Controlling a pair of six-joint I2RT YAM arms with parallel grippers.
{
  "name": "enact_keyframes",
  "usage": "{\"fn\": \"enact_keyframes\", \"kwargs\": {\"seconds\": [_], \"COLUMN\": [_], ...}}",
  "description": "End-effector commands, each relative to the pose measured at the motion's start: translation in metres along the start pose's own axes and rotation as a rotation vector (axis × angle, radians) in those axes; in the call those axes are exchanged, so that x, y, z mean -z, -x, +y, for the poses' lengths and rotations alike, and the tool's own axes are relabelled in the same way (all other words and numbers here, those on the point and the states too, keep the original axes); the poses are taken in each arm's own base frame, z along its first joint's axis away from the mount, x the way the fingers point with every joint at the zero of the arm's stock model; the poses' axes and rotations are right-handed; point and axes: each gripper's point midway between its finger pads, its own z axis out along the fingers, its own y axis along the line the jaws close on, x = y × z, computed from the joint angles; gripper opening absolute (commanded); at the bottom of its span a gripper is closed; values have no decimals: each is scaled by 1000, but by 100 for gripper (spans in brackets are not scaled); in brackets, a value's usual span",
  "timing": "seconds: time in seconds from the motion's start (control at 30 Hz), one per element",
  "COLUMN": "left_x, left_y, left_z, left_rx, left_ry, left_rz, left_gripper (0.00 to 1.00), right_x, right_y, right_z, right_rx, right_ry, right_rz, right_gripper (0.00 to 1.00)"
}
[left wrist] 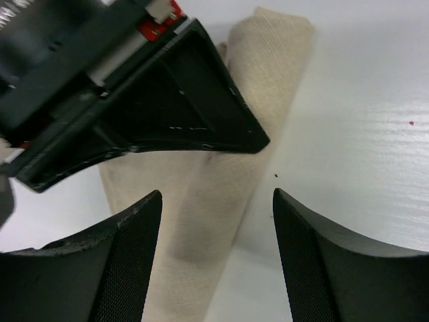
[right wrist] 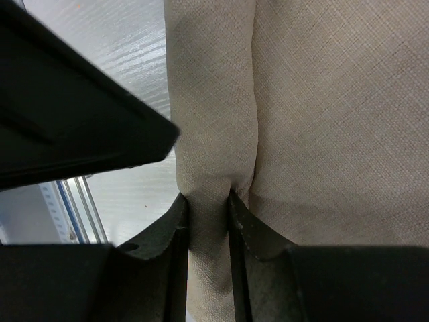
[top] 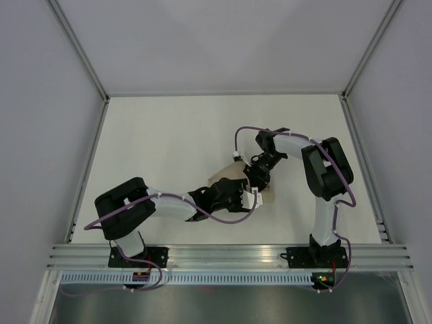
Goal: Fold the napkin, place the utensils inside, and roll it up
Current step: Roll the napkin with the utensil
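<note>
Right wrist view shows the napkin, partly rolled near the middle of the table, its rolled edge pinched at 6 o'clock by the right gripper, while the left gripper stands spread above it, whose view has cut-off, unreadable white lettering at 11 o'clock.

The napkin is plain beige woven cloth, gathered into a long, narrow, softly rolled band. It lies on the white table, and in the left wrist view it runs from 1 o'clock down to 7 o'clock. One rolled fold is pinched between the right gripper fingers.
</note>
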Motion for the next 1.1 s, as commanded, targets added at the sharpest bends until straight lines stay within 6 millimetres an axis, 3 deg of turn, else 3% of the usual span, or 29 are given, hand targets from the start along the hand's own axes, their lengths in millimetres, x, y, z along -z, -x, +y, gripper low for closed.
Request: {"fn": "enact_keyframes", "kwargs": {"seconds": [0.0,0.27,0.63,0.93,1.07], "left_x": [-10,-20,-24,-28,-27], "left_y": [4,-17,-40,-57,-60], "left_z": [-8,-9,-34,-54,-59], "left_rx": [-64,-13,95,178,210], "left_ry": [-51,-49,-126,-152,-165], "left_rz": [-19,19,57,75,76], "left_gripper": [72,72,59,32,14], "right_x": [-28,-28,-28,-28,-26], "right_y": [-55,-57,-56,-57,-54], "right_z": [-34,-33,-32,-31,-30], "right_rx": [-1,-7,-9,-10,-4], "right_ry": [-66,-57,-47,-47,-60], "right_rz": [202,205,198,199,183], "right_gripper": [1,1,1,1,13]}}
